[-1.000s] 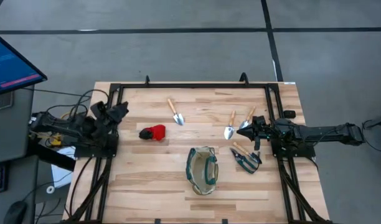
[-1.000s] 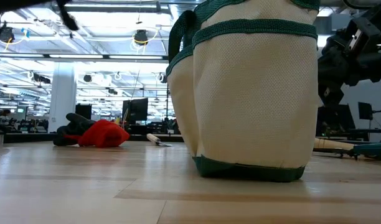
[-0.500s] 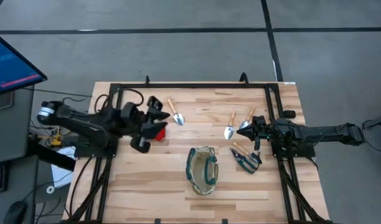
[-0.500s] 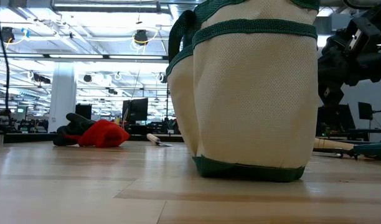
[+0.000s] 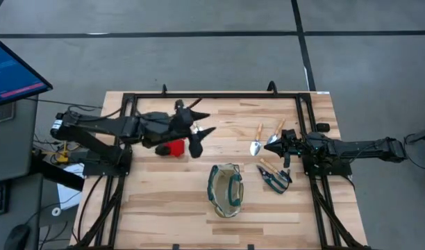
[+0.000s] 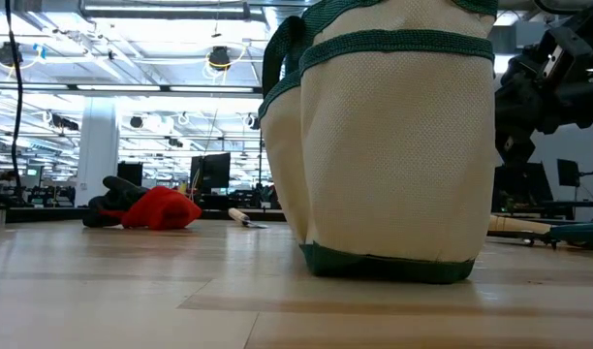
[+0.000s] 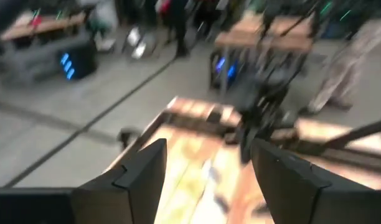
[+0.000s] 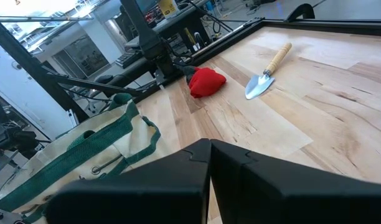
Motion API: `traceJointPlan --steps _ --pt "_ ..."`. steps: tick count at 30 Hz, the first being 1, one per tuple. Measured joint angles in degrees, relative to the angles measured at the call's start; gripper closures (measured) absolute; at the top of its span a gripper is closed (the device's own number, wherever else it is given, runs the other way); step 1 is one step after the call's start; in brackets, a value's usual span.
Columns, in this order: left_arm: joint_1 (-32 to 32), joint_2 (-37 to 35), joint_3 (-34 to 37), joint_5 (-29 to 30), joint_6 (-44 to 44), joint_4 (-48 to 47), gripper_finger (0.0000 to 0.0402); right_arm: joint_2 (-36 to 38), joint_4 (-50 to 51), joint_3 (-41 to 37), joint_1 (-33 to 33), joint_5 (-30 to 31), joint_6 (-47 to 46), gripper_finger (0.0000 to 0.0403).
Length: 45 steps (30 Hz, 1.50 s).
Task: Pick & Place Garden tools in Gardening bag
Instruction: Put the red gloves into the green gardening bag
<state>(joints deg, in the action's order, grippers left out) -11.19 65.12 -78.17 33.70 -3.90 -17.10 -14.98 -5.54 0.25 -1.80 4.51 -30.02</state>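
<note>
Your left gripper (image 5: 197, 128) is reaching out over the tabletop (image 5: 157, 201) from its left edge, hovering above the far-left area with its fingers spread wide apart; the left wrist view confirms the gap between the two dark fingers (image 7: 141, 180). It sits over the spot where a wooden-handled trowel (image 8: 265, 73) lies, and from overhead that trowel is mostly hidden under the arm. The red object (image 5: 175, 148) lies just beside the gripper, on the side toward the near edge, partly covered by the arm.

Your right gripper (image 5: 273, 146) waits by the right edge of the tabletop, fingers pressed together, holding nothing. Its tip is right next to two more silver-headed tools: a small trowel (image 5: 257, 142) and another wooden-handled tool (image 5: 277, 131), both with their heads pointing toward the near edge. The pruning shears (image 5: 273, 175) lie near the right edge, closer to the near side than those two.

The gardening bag (image 5: 226, 189) stands upright in the middle of the tabletop toward the near edge, mouth open, handles looped over it. You can see no tool inside it from above. In the low view the bag (image 6: 393, 145) fills most of the frame, with the red object (image 6: 159, 208) lying well apart from it.
</note>
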Motion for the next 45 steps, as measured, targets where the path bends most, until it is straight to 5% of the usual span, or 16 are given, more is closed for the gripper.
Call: traceJointPlan --steps 9,18,22,31,38,45 --pt "4.50 0.21 -0.95 -1.27 -20.51 -33.33 0.0167 0.00 0.02 0.02 0.00 0.00 0.00 0.0403" --pt "16.21 5.45 0.21 -18.19 -21.80 -50.51 0.0167 0.02 0.13 0.00 0.00 0.00 0.00 0.0403" --pt "19.58 8.30 0.23 -20.83 -20.04 -55.48 0.0166 0.02 0.64 0.01 0.00 0.00 0.00 0.0403" --pt "23.15 12.95 1.95 -25.85 -15.12 -56.14 0.0162 0.00 1.11 0.00 0.00 0.00 0.00 0.0403" --pt "23.73 11.76 12.64 -27.83 -14.31 -54.68 0.0162 0.00 1.97 0.02 0.00 0.00 0.00 0.0403" --pt "23.44 8.08 25.11 -34.44 -14.73 -42.89 0.0162 0.00 2.54 0.00 0.00 0.02 0.00 0.0403"
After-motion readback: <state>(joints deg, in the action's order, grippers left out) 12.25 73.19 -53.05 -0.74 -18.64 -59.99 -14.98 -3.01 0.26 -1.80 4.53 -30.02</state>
